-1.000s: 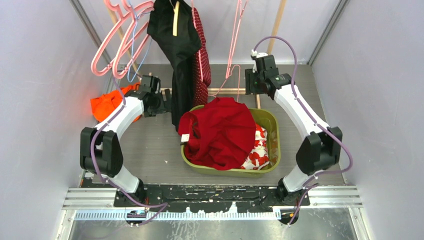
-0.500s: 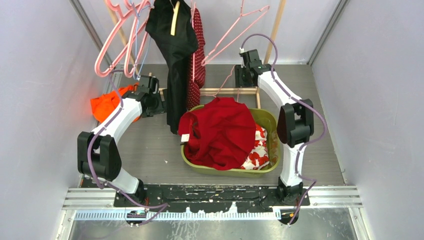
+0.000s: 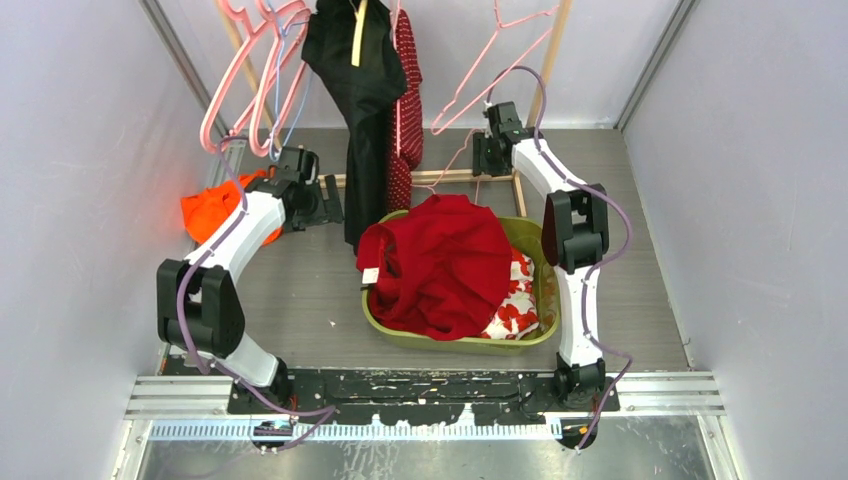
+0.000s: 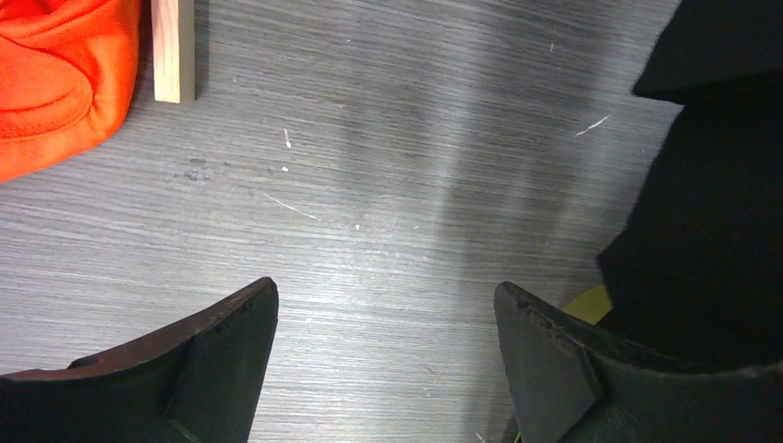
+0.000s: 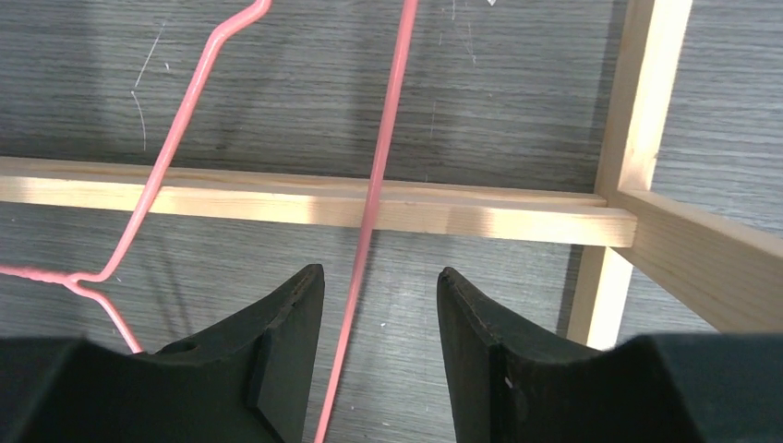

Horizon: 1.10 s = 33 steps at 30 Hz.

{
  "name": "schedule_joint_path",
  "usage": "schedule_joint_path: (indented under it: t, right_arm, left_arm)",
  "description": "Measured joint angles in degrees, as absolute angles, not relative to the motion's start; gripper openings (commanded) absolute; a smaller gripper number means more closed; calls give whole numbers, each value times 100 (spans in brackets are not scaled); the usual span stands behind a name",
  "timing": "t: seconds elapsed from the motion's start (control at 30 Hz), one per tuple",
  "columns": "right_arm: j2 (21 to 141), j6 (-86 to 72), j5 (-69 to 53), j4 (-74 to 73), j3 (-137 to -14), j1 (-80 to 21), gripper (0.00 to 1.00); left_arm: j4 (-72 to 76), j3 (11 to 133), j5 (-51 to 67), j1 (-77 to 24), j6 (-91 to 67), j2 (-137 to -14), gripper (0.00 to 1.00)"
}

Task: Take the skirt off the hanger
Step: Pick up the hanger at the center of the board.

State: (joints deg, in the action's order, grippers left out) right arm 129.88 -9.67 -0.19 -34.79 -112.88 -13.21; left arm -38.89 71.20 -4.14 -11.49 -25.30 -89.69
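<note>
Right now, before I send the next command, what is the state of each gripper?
Left gripper: open, holding nothing.
Right gripper: open; the pink hanger wire passes between its jaws, not clamped.

You face a grey wood-grain tabletop [image 3: 300,290], marked with fine pale scratches and specks. Plain pale lilac walls [image 3: 760,200] close it in on both sides and behind, meeting at metal corner posts [image 3: 175,55]. A light wooden frame [image 5: 517,220] rests on its far part. A slotted metal rail [image 3: 660,392] runs along your near edge.
</note>
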Motion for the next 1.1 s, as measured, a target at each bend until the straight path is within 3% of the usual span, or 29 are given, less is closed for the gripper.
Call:
schedule_joint_path:
  t: [0.27, 0.57, 1.1]
  right_arm:
    - [13284, -1100, -311, -3472, -11461, -1208, 38]
    - [13375, -1203, -642, -3470, -11485, -991, 2]
    - [12197, -1013, -644, -3699, -10398, -1004, 1]
  left_arm:
    - [-4027, 7312, -491, -1149, -2528, -9218, 86]
    - [-4060, 7443, -510, -1149, -2528, -9255, 86]
    - [-3942, 7365, -445, -1149, -2517, -9190, 86]
